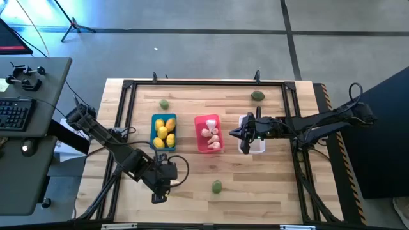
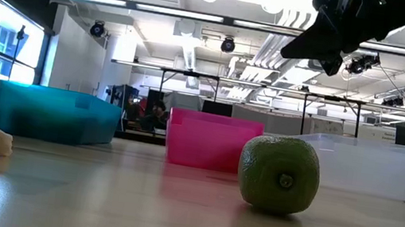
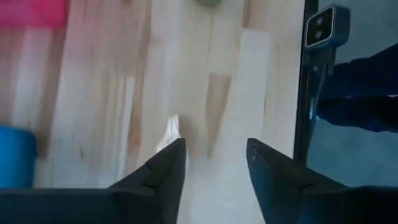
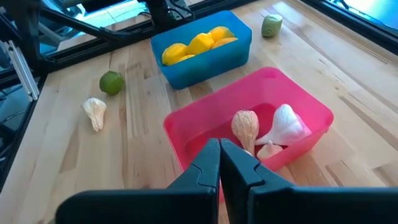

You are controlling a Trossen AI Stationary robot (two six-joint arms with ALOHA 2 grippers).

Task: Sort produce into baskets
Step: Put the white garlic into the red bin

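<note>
Three bins (image 1: 208, 133): blue, pink, clear, in a row on desk (image 1: 192, 191);
Left hand (image 1: 159, 193): spread over garlic (image 4: 95, 112);
Right hand (image 1: 235, 133): pressed together, empty

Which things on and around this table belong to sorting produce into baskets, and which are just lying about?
Part of the job:
blue basket of lemons
pink basket with garlic
white basket
loose limes
loose garlic bulb

Lying about:
keyboard on the side desk
</note>
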